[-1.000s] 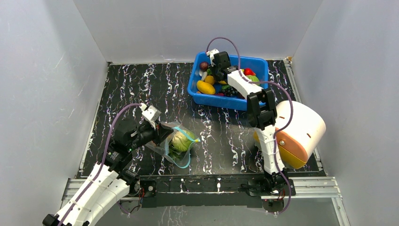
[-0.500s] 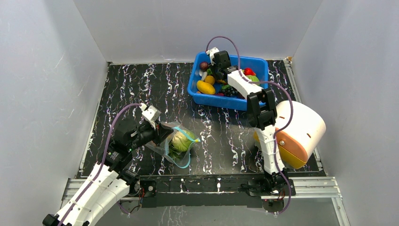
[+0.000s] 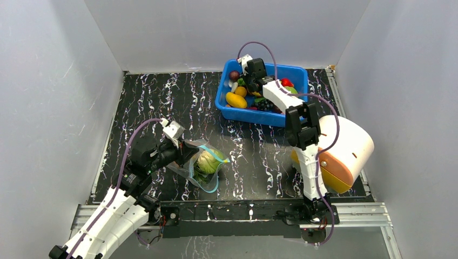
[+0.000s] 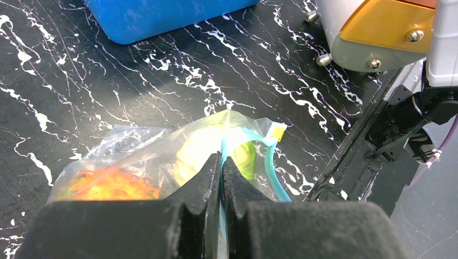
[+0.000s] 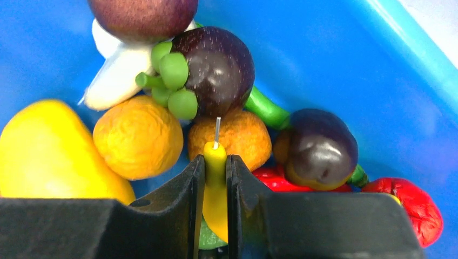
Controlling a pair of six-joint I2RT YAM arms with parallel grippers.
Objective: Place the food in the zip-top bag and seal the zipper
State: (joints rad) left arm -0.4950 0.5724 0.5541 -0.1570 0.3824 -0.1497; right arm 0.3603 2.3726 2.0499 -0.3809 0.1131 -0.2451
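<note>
The clear zip-top bag (image 3: 201,166) lies front left on the black table, with a green cabbage (image 3: 206,161) inside. In the left wrist view an orange piece (image 4: 108,184) also shows through the plastic beside the cabbage (image 4: 197,147). My left gripper (image 4: 221,159) is shut on the teal zipper (image 4: 273,174) at the bag's mouth. My right gripper (image 5: 215,163) is down in the blue bin (image 3: 296,71), shut on a slim yellow toy piece (image 5: 215,186). Around it lie more food: a dark mangosteen (image 5: 216,70), an orange ball (image 5: 137,136) and a big yellow fruit (image 5: 38,154).
A large white and orange drum-shaped object (image 3: 344,151) stands at the right, next to the right arm. Grey walls close in the table on three sides. A metal rail (image 3: 243,210) runs along the near edge.
The right gripper's jaws have closed onto the yellow piece and the right arm shifted slightly. The left arm and bag have not moved.
</note>
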